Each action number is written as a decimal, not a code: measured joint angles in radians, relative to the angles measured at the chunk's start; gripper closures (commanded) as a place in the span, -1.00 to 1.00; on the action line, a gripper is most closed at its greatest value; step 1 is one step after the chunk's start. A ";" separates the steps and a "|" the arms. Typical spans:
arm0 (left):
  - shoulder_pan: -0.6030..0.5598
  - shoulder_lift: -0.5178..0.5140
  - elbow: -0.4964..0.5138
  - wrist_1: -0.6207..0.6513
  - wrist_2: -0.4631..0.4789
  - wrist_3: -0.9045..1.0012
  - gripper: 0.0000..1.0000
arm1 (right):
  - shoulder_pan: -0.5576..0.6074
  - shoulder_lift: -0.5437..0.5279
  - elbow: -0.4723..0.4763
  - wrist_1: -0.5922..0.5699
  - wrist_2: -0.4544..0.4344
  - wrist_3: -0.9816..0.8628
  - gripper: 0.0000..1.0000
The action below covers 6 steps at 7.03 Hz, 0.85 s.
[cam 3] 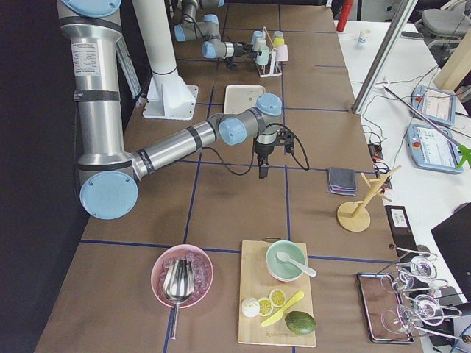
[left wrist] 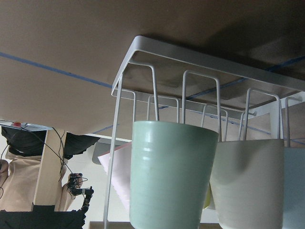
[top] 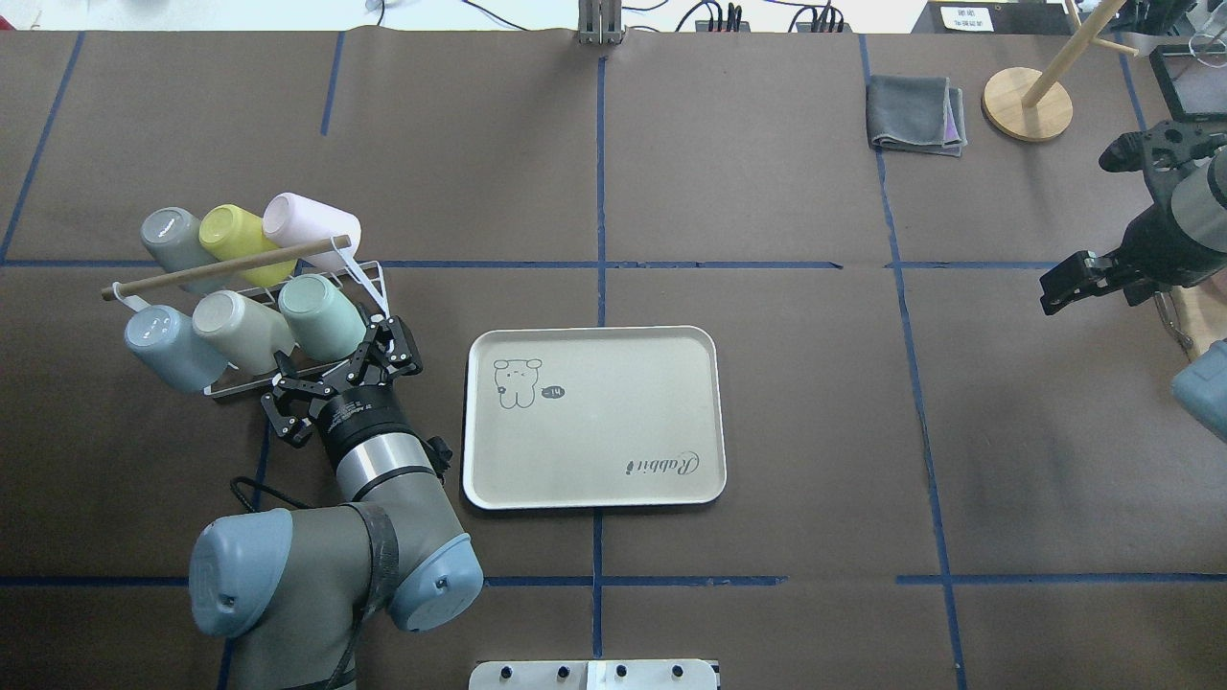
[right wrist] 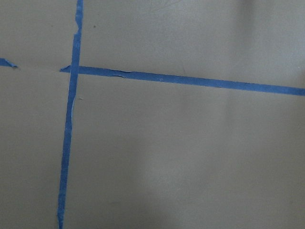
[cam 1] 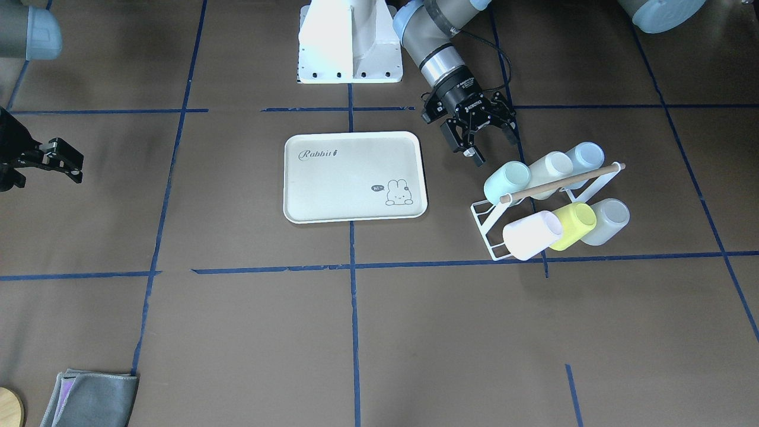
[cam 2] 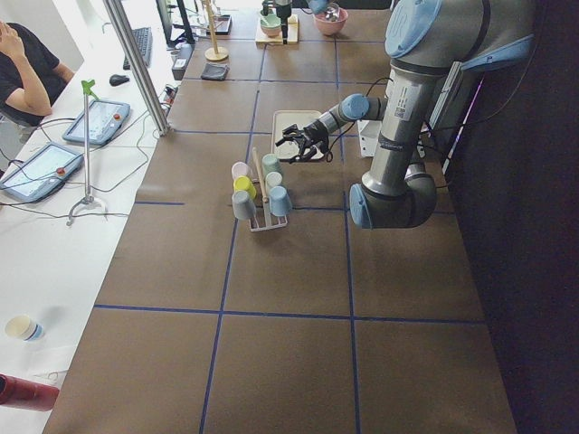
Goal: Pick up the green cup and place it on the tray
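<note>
- Well to the left of the tray, I see a white wire rack [top: 240, 390] with a wooden rod [top: 220, 266] across its top. Six cups lean on its pegs in two rows of three.
- The back row lies beyond the tray's far edge and holds a grey cup [top: 171, 235], a yellow-green cup [top: 230, 230] and a pale pink cup [top: 309, 220].
- The front row is about level with the tray's far edge and holds a blue cup [top: 158, 340], a cream cup [top: 240, 328] and the green cup [top: 324, 311].
- The green cup leans on its peg at the end of the front row, the end nearest the tray. It is on the rack, not on the tray.
- The left gripper [top: 331, 348] hovers between the rack and the tray's left edge. Its fingers are spread wide, hold nothing and point at the green cup from close by. I cannot tell whether a fingertip touches the cup.
- In the left wrist view the green cup fills the middle, with the cream cup just beside it.
- The tray [top: 594, 489] is cream and rectangular, with a rabbit drawing and "Rabbit" script.
- Beyond the tray's far right corner lie a folded grey cloth [top: 915, 115] and, further right, a wooden stand [top: 1028, 103].
- The right gripper [top: 1064, 287] hangs well to the right of the tray. Its fingers are wide apart.
- Its wrist camera shows only the brown table [right wrist: 190, 157] and crossing blue tape [right wrist: 181, 80].
</note>
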 measured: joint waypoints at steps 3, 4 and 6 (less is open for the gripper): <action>-0.026 -0.002 0.059 -0.004 0.033 0.002 -0.99 | 0.003 -0.004 0.000 0.000 0.000 0.000 -1.00; -0.035 -0.003 0.075 -0.012 0.042 0.003 -0.99 | 0.004 -0.006 0.000 0.000 0.005 0.000 -1.00; -0.044 -0.003 0.120 -0.048 0.057 0.002 -0.98 | 0.008 -0.011 -0.001 0.000 0.016 0.000 -1.00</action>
